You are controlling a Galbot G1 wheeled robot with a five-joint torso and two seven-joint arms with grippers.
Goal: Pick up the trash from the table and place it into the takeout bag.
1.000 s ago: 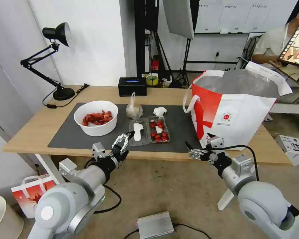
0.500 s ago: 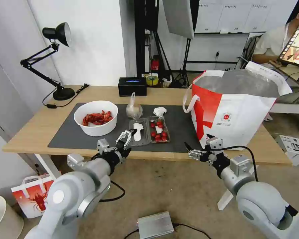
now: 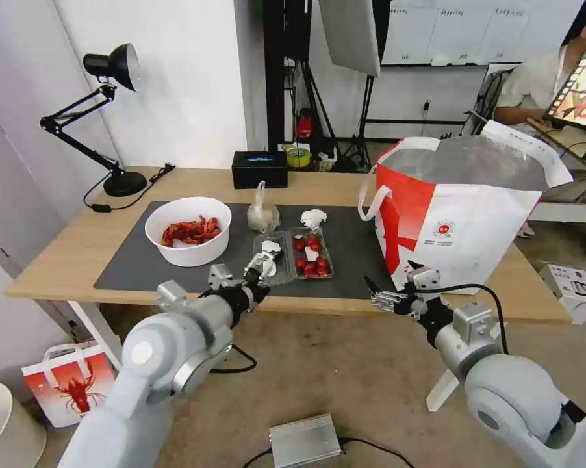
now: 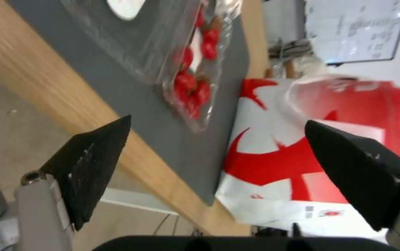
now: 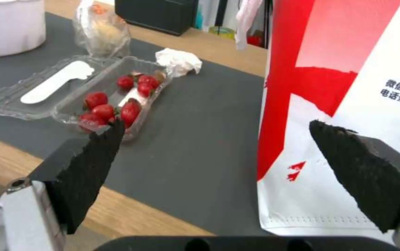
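heads up, your left gripper (image 3: pixel 262 261) is sitting at the near edge of the long light-wood table (image 3: pixel 59 260), jaws spread wide with nothing between them, just at the 7 o'clock corner of the clear hinged plastic box of small red strawberries (image 3: pixel 293 255). your right gripper (image 3: pixel 379 296) hangs off the table edge at about 5 o'clock from that box, also wide open and empty, right in front of the big white takeout bag with red side panels (image 3: pixel 458 221).

rest of the trash is all on the dark grey mat (image 3: pixel 143 270): white round bowl of red crayfish shells (image 3: pixel 188 231) at 9 o'clock from the box, small knotted clear bag (image 3: pixel 262 211) at 11, crumpled white tissue (image 3: pixel 313 218) at 12.

what i'd watch for, my guess:
- that box lies open flat. pinch only the lid half and the tray side will probably swing down and dump strawberries.
- thin plastic flexes, so a grip on the rim could slip or crush it.
- coming in low, the lower finger may catch the table edge or shove the box across the mat rather than get under it.
- the bag's mouth stands high, so a low carry could knock it over.
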